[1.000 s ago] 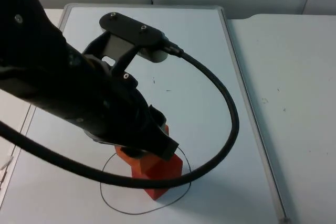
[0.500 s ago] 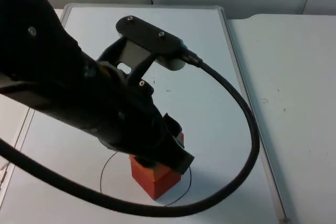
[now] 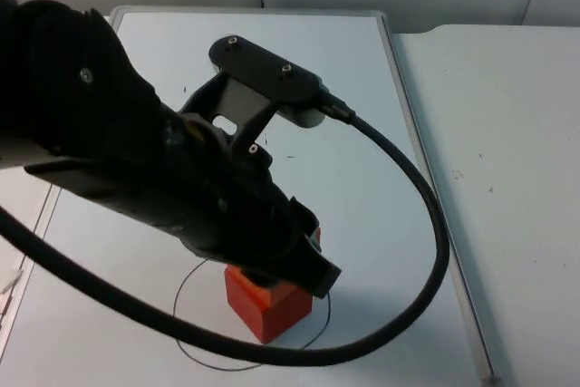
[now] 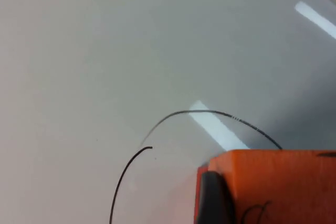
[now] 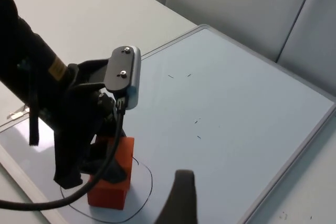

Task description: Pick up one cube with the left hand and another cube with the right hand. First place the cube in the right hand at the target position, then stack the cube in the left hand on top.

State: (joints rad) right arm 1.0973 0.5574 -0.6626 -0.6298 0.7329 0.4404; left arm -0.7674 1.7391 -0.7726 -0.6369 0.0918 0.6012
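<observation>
Two orange cubes stand stacked inside a hand-drawn black circle [image 3: 178, 319] on the whiteboard. In the top view the lower cube [image 3: 274, 325] rests on the board with the upper cube [image 3: 245, 284] on it. My left gripper [image 3: 279, 269] is shut on the upper cube, and its arm hides most of the stack. In the left wrist view a black fingertip [image 4: 210, 199] presses against the side of the orange cube [image 4: 278, 184]. The right wrist view looks from a distance at the stack [image 5: 109, 190], the left gripper [image 5: 112, 165] and one right fingertip [image 5: 178, 198]; the right arm waits well away.
The framed whiteboard [image 3: 349, 79] lies on the white table, its right edge [image 3: 435, 215] well away from the stack. Small ink marks [image 3: 265, 140] dot the board. The left arm's cable [image 3: 426, 224] loops out to the right of the cubes.
The left arm has carried the upper cube to the right. A second ago it sat offset to the left of the lower cube; now the two line up.
</observation>
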